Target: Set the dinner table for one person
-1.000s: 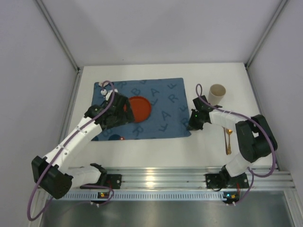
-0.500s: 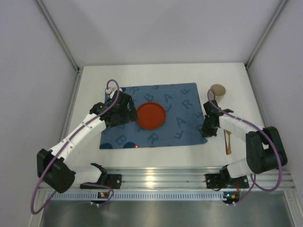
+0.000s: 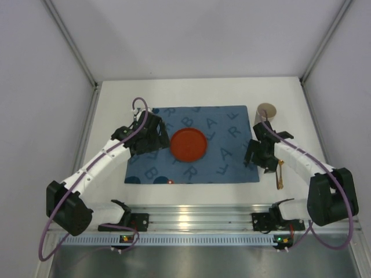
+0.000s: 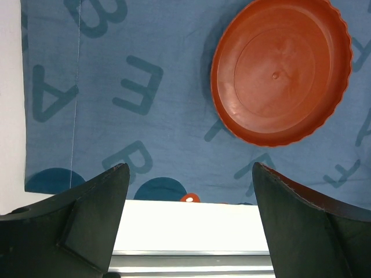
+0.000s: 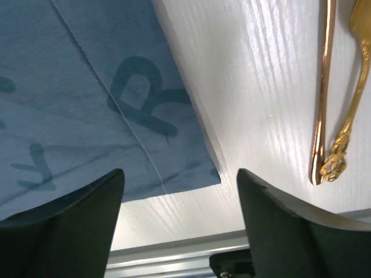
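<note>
So the biggest thing here is the white bench [image 3: 197,91], which is the dinner table itself. It fills the whole floor of the cell from the arm bases back to the far wall. Lying flat on the middle of it is a blue cloth placemat [image 3: 226,156] printed with darker blue capital letters. I can read R, A, B and F, and there are a couple of dark blue dots along the near edge. The left fingers [image 4: 87,220] are spread wide with nothing between them, hovering over the left half of the mat. The right fingers [image 5: 58,226] are spread apart too and not pinching anything, right above the mat's near right corner, which lies flat on the bench. A round red-orange plate [image 3: 188,145] with a scalloped rim sits roughly mid-mat, just right of the left fingers. A tan paper cup [image 3: 266,110] stands upright at the mat's far right corner, partly behind the right arm. Two gold cutlery pieces [image 5: 323,87] lie side by side on bare bench just right of the mat, one with an ornate handle end, but I can't tell what kind they are. There's also a tiny red-orange speck [image 4: 187,198] at the mat's near edge, no idea what it is.
</note>
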